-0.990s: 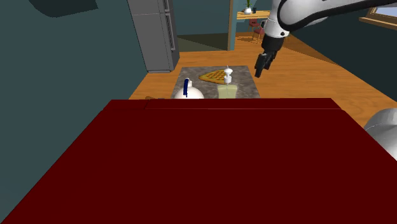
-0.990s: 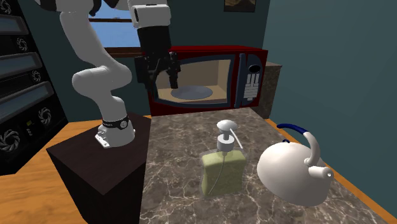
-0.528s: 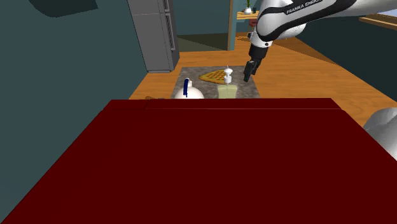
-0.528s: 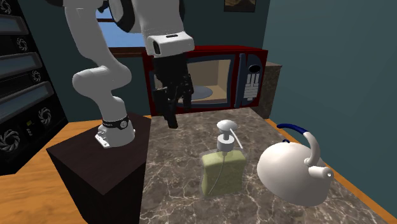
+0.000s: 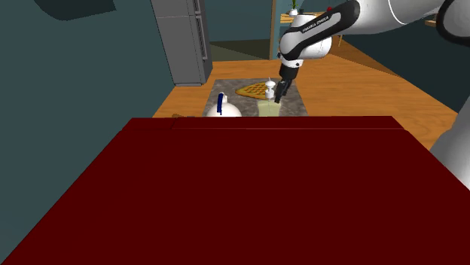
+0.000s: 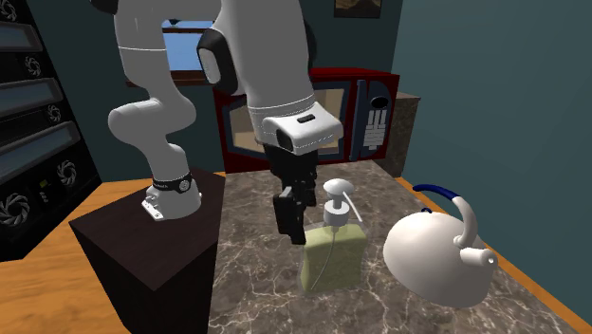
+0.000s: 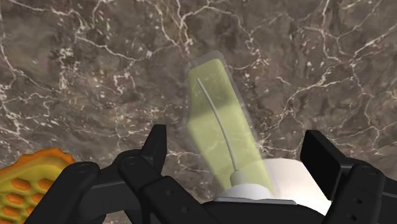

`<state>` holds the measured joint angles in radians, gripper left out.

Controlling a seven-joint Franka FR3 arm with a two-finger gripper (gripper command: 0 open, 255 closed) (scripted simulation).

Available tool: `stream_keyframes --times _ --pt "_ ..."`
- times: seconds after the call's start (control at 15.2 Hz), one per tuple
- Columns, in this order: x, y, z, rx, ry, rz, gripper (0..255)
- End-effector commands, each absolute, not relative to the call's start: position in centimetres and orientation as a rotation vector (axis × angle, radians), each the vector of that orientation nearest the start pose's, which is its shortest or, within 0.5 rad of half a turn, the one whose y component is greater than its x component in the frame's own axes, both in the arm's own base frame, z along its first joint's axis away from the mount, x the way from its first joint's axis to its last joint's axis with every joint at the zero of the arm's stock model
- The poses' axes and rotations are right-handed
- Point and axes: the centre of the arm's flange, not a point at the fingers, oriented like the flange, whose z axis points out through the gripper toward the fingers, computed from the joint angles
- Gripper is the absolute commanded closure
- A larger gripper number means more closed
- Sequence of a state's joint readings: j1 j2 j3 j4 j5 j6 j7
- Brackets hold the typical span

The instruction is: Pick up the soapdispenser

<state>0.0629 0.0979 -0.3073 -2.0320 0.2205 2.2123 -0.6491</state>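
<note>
The soap dispenser [image 6: 333,259] is a pale green see-through bottle with a white pump, upright on the marble counter [image 6: 254,285]. In the shoulder view the soap dispenser [image 5: 268,108] pokes up just beyond a dark red top. My black gripper [image 6: 294,220] hangs open at pump height, close beside the bottle on the second exterior view's left. In the shoulder view the gripper [image 5: 279,93] sits just right of the pump. Through the wrist view the gripper [image 7: 238,153] looks down the soap dispenser [image 7: 218,121], its fingers [image 7: 155,144] spread on either side and not touching it.
A white kettle [image 6: 435,252] with a blue handle stands beside the bottle, away from the arm. An orange latticed item [image 7: 28,184] lies on the counter near one finger. A red microwave [image 6: 372,112] with its door shut stands behind, and the dark stand [image 6: 142,249] is at the counter's left.
The gripper has come down and away from the microwave toward the soap dispenser, ending beside its pump. It stays open; the bottle and kettle have not moved.
</note>
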Motion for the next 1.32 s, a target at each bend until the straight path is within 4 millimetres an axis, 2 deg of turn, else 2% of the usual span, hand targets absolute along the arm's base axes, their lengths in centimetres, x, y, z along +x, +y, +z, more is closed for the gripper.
stream_keyframes --times 0.0,0.4,0.53,0.59,1.19,1.25 --pt "57.2 -13.4 39.8 -2.997 -0.440 -0.224 0" --pt "57.2 -13.4 36.3 -2.997 -0.440 -0.224 0" --pt "57.2 -13.4 36.3 -2.997 -0.440 -0.224 0" --pt "57.2 -13.5 36.3 -2.997 -0.440 -0.224 255" --pt "57.2 -13.4 36.3 -2.997 -0.440 -0.224 255" --pt "57.2 -13.4 36.8 -2.997 -0.440 -0.224 255"
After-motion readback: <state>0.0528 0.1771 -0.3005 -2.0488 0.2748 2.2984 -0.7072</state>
